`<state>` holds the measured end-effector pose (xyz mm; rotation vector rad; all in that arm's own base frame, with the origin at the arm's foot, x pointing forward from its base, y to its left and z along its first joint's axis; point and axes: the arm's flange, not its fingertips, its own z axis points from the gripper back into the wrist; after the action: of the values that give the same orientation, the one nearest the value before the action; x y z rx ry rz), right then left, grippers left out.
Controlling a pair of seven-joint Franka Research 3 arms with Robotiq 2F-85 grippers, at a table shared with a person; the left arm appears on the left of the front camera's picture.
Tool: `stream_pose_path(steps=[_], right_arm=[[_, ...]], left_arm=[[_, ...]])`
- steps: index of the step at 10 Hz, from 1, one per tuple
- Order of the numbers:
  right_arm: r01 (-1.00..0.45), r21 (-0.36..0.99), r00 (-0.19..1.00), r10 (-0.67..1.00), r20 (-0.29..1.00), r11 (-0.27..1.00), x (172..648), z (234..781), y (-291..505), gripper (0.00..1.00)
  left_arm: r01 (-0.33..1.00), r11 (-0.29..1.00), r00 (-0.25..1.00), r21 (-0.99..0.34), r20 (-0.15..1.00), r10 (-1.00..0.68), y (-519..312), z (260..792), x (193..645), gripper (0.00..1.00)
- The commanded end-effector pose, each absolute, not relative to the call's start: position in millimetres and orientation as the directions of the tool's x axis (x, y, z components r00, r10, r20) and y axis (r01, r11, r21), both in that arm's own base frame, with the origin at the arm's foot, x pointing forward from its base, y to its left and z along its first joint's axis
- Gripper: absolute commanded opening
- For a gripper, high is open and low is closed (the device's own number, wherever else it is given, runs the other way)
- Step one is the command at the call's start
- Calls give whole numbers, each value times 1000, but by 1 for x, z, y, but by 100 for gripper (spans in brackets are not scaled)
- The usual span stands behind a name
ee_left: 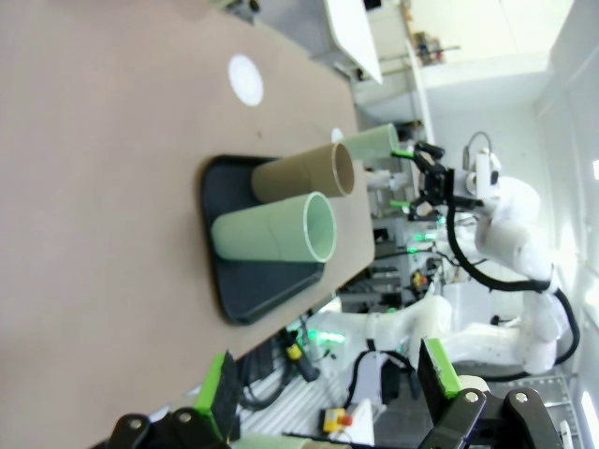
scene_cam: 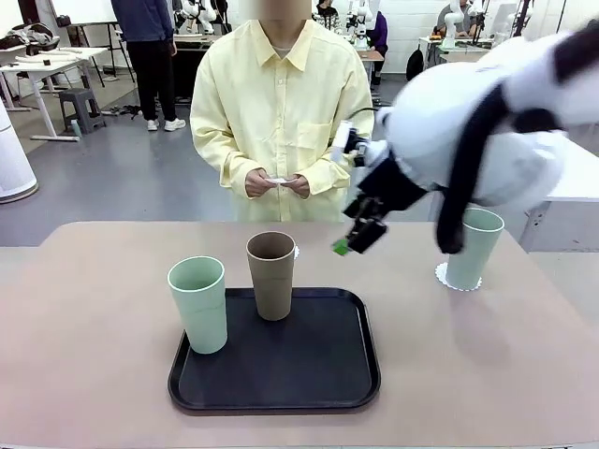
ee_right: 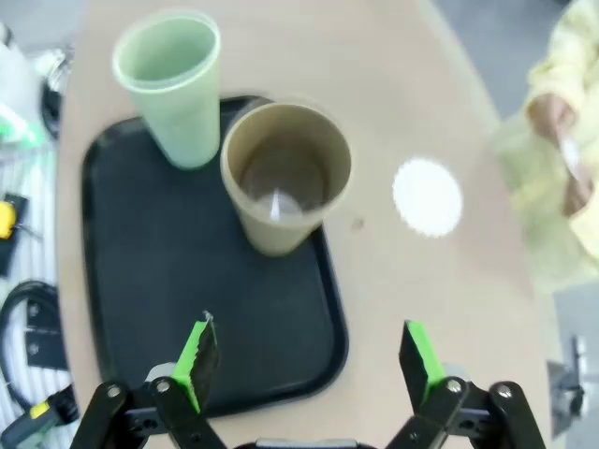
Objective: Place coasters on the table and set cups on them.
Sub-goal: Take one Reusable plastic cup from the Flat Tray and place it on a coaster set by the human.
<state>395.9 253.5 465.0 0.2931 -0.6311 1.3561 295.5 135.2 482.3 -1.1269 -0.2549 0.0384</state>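
What my next move turns on is the brown cup point(scene_cam: 271, 274). It stands upright on the far part of the black tray point(scene_cam: 281, 374), mouth up and long axis vertical. From the right gripper point(scene_cam: 360, 234) it lies to the left, lower down and a little nearer to me. In the right wrist view the cup sits ahead of the two fingers, roughly on the line between them. The bare coaster point(ee_right: 428, 196) lies on the table point(scene_cam: 84, 318) just past the tray's far edge, to the right of the cup, and I judge that is where the cup belongs. The right gripper hangs in the air above the table with its jaws spread as wide as they go, holding nothing and touching nothing. The right arm is clearly the nearer one to the brown cup, so I would take the cup with it, closing on the wall below the rim. The left gripper point(ee_left: 328, 379) is likewise wide open and empty, well back from the tray. The left mint cup point(scene_cam: 198, 304) stands at the tray's left edge, just beside the brown cup and nearer to me, close enough that I would watch the finger on that side. The right mint cup point(scene_cam: 473, 248) is already on its own coaster point(scene_cam: 443, 277) at the far right of the table, partly hidden by the right arm. The person point(scene_cam: 281, 103) at the far side holds a small white piece point(scene_cam: 278, 181) in both hands; I cannot tell whether it is another coaster.
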Motion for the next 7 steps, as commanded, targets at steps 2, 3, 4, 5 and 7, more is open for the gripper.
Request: stream_pose_path(steps=[2, 3, 4, 5, 7], right_arm=[[-993, -114, -57, 690, 721, 38, 431, 448, 273, 100], [-995, -94, -38, 691, 722, 44, 433, 444, 270, 100], [-995, -94, -39, 690, 723, 42, 430, 446, 265, 100], [-995, -98, -45, 700, 713, 36, 427, 449, 261, 100], [-994, -96, -36, 696, 717, 48, 434, 451, 274, 100]], left_arm=[[112, 420, 968, -900, 195, 159, 135, 483, 297, 100], [112, 420, 968, -900, 195, 159, 135, 483, 297, 100], [112, 420, 968, -900, 195, 159, 135, 483, 297, 100], [112, 420, 968, -900, 195, 159, 135, 483, 297, 100], [112, 420, 968, -900, 195, 159, 135, 483, 297, 100]])
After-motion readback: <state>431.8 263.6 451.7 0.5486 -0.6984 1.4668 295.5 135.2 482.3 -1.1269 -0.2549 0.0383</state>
